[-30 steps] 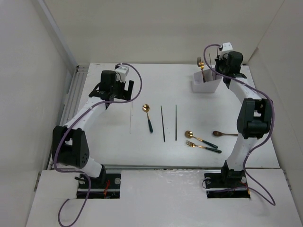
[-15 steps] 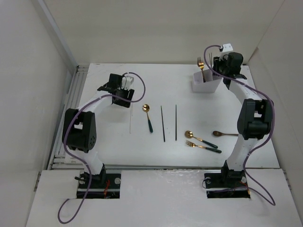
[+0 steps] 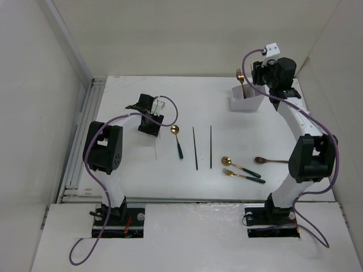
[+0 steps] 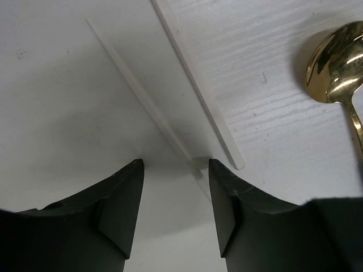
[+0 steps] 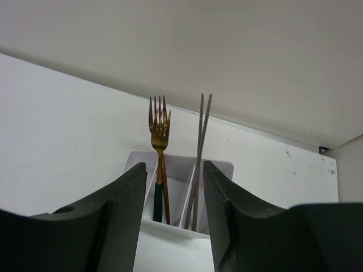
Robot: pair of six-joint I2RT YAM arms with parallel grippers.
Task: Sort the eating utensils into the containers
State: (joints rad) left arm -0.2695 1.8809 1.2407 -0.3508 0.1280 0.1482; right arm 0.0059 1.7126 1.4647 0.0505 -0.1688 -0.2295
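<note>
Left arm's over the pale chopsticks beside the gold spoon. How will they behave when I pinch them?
Likely stiff and light: the pale chopsticks look thin and straight. They lie flat on the table, so the left fingers may skid off or flick one sideways. They look smooth, possibly slippery.

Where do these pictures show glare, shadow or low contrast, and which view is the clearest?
Top external view: even light, sharp, only faint shadows on the table. Left wrist view: bright glare on the gold spoon; the pale chopsticks almost vanish against the white table; a grey shadow lies before the left gripper. Right wrist view: the right gripper is near-black, yet the forks stand sharp.
</note>
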